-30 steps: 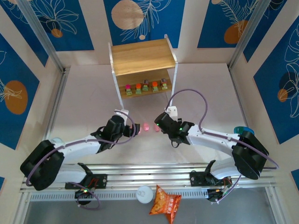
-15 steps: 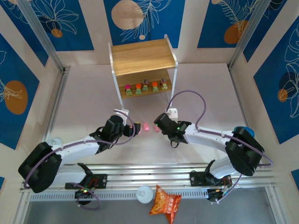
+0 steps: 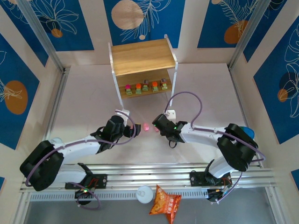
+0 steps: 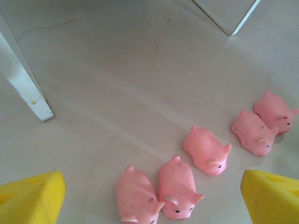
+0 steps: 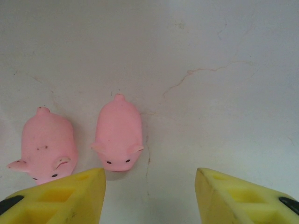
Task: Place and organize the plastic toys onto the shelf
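Several pink pigs lie on the table in front of the shelf. In the left wrist view two pigs lie side by side between the wide-apart yellow pads of my left gripper, which is open. Other pigs lie to the right. My right gripper is open over bare table, just right of a pig; another pig lies further left. Several blocky toys stand in a row on the shelf's lower board. From above, both grippers flank the pigs.
A white shelf leg stands close on the left in the left wrist view. An orange snack bag and a white round object lie beyond the near rail. Blue-panelled walls enclose the table.
My right gripper has come down toward the table and its jaws have narrowed a little. The left arm has stayed almost still, jaws wide.
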